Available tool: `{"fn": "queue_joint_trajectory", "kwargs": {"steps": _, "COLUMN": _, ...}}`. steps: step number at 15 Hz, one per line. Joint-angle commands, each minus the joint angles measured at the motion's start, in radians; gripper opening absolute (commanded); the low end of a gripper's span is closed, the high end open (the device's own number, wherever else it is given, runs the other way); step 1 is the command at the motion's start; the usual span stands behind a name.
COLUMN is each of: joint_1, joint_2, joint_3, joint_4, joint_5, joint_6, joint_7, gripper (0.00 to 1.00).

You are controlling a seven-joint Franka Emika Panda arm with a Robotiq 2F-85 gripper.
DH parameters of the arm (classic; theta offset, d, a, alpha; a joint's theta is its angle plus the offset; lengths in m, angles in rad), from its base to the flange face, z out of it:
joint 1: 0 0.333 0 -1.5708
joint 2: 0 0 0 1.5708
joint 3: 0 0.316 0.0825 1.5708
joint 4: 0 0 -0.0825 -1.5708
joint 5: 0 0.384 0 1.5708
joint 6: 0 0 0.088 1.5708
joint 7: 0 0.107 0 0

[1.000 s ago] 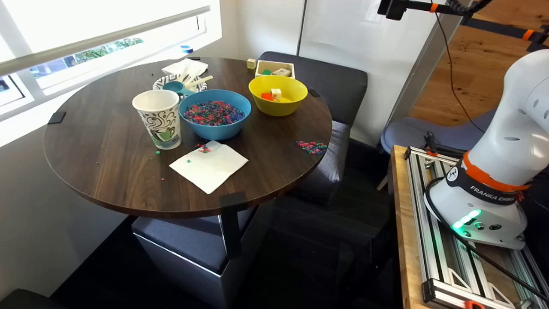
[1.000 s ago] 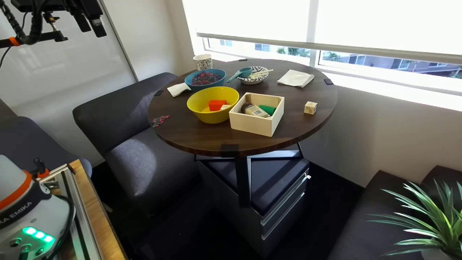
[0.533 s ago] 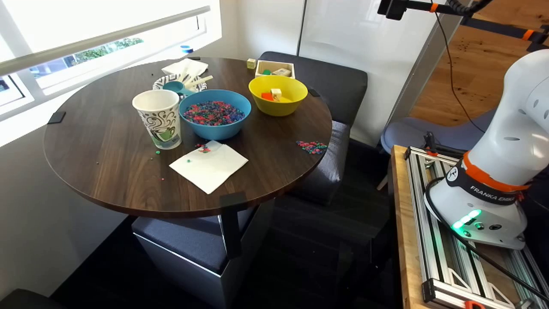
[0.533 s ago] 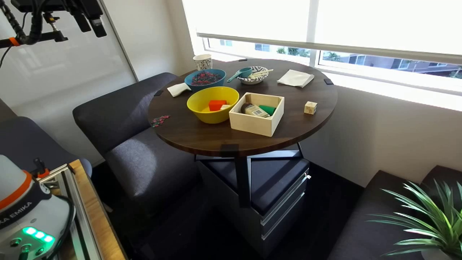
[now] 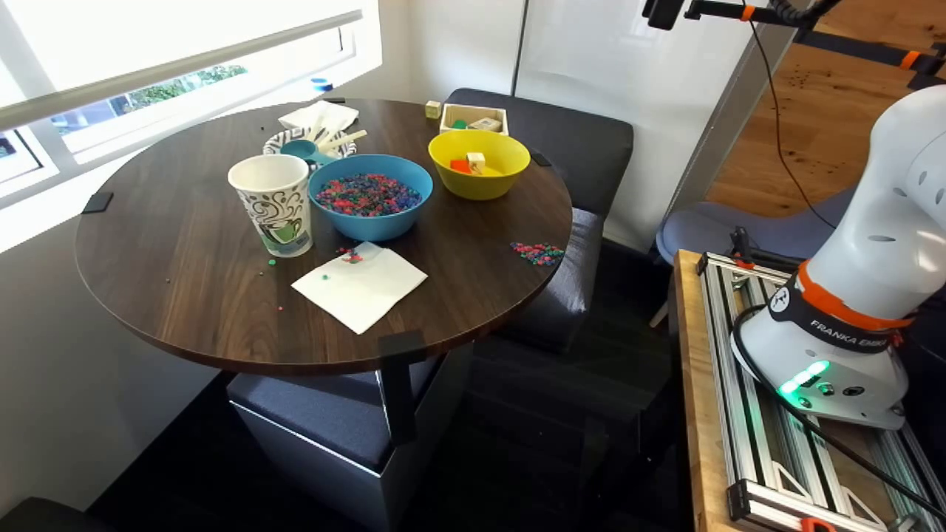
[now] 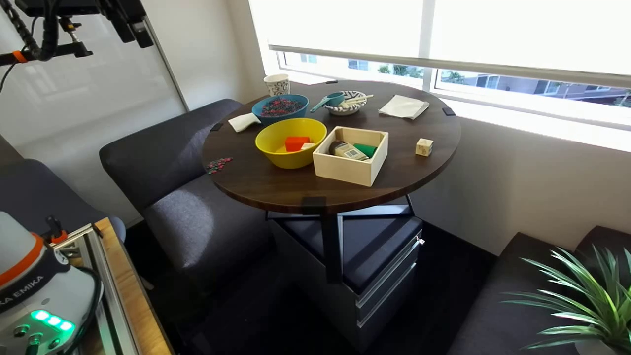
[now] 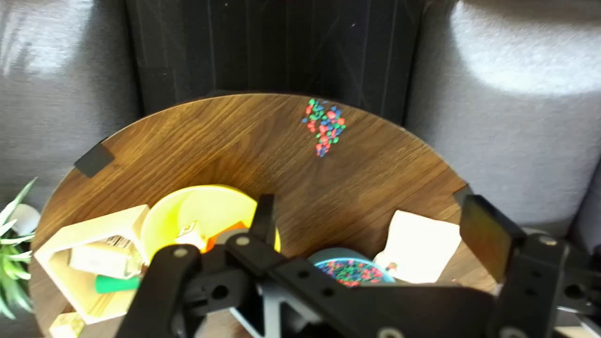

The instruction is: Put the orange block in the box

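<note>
The orange block [image 6: 297,143] lies inside the yellow bowl [image 6: 272,157] on the round table, beside a small pale wooden block [image 6: 307,146]. It also shows in an exterior view [image 5: 460,165] and, partly hidden by a gripper finger, in the wrist view [image 7: 226,234]. The open-topped pale wooden box [image 6: 341,170] stands right beside the bowl and holds a labelled bottle [image 6: 349,151] and a green piece [image 6: 366,150]. My gripper [image 7: 374,211] is open, with nothing between its fingers, high above the table. In an exterior view its fingers [image 6: 133,33] show at the upper left.
A blue bowl of small coloured pieces [image 5: 369,225], a paper cup [image 5: 277,214], a napkin [image 5: 362,292] and a patterned bowl with a scoop [image 6: 345,111] share the table. A wooden cube [image 6: 424,147] sits near the edge. Loose pieces [image 7: 325,124] lie by the rim.
The gripper has moved slightly, to the right in an exterior view and to the left in an exterior view, within the last half second. The objects on the table have not moved.
</note>
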State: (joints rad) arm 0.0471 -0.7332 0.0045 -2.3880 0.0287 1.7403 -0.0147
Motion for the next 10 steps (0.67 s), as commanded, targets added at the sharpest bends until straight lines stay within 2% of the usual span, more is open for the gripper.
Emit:
{"fn": "queue_joint_trajectory", "kwargs": {"steps": 1, "joint_1": -0.064, "joint_2": 0.061, "joint_3": 0.018, "joint_4": 0.033, "joint_5": -0.135, "joint_6": 0.024, "joint_7": 0.004, "gripper": 1.00}}
{"fn": "queue_joint_trajectory", "kwargs": {"steps": 3, "joint_1": -0.110, "joint_2": 0.105, "joint_3": 0.014, "joint_4": 0.054, "joint_5": -0.152, "joint_6": 0.070, "joint_7": 0.099, "gripper": 1.00}}
{"fn": "queue_joint_trajectory", "kwargs": {"steps": 6, "joint_1": -0.154, "joint_2": 0.180, "joint_3": 0.001, "joint_4": 0.076, "joint_5": -0.115, "joint_6": 0.180, "joint_7": 0.213, "gripper": 1.00}}
{"fn": "queue_joint_trajectory", "kwargs": {"steps": 7, "joint_1": -0.152, "joint_2": 0.200, "joint_3": -0.009, "joint_4": 0.088, "joint_5": -0.103, "joint_6": 0.185, "joint_7": 0.205, "gripper": 1.00}}
{"fn": "queue_joint_trajectory", "kwargs": {"steps": 8, "joint_1": -0.142, "joint_2": 0.142, "joint_3": -0.004, "joint_4": 0.050, "joint_5": -0.124, "joint_6": 0.172, "joint_7": 0.168, "gripper": 1.00}}
{"fn": "queue_joint_trajectory", "kwargs": {"steps": 10, "joint_1": -0.149, "joint_2": 0.184, "joint_3": -0.011, "joint_4": 0.070, "joint_5": -0.122, "joint_6": 0.186, "joint_7": 0.185, "gripper": 1.00}}
